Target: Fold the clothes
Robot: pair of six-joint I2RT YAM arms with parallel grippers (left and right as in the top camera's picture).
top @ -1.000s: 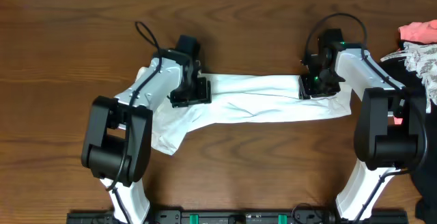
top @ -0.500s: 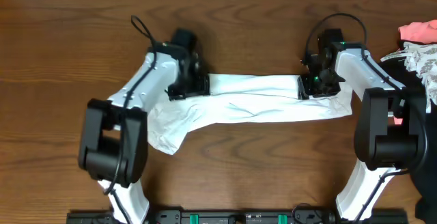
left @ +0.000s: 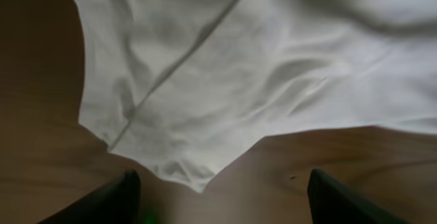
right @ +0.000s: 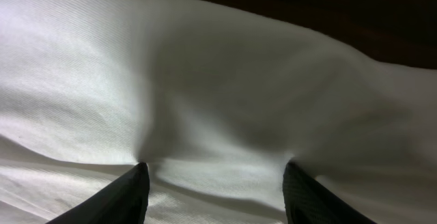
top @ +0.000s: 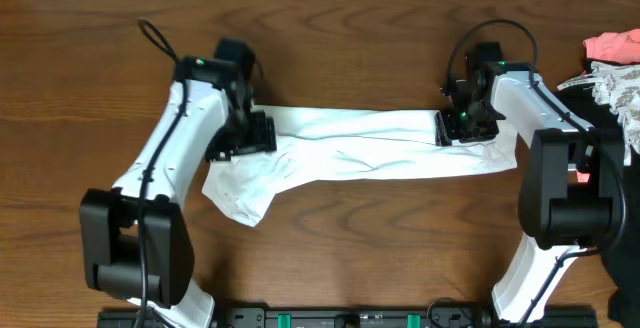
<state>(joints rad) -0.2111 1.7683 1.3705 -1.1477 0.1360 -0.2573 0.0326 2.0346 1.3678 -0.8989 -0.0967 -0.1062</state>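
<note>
The clothes, a white T-shirt (top: pixel 380 150), lie as a long folded band across the middle of the brown table (top: pixel 330 48), with a loose sleeve end hanging toward the front left (top: pixel 240 193). My left gripper (top: pixel 245 136) hovers at the band's left end. In the left wrist view the left gripper (left: pixel 222 177) stands open over bare wood, a corner of the T-shirt (left: pixel 239 80) just ahead of it. My right gripper (top: pixel 455 126) sits on the band's right end. In the right wrist view the right gripper (right: pixel 215 166) is open, tips resting on the T-shirt (right: pixel 205 80), a soft ridge between them.
A pink garment (top: pixel 612 46) and a white lacy one (top: pixel 615 93) lie piled at the right edge, next to the right arm's forearm. The left arm's base (top: pixel 135 253) stands near the front edge.
My left arm has swung to the left, off the shirt's left end, with its jaws spreading wider. The right gripper has stayed in place while its jaws widened.
</note>
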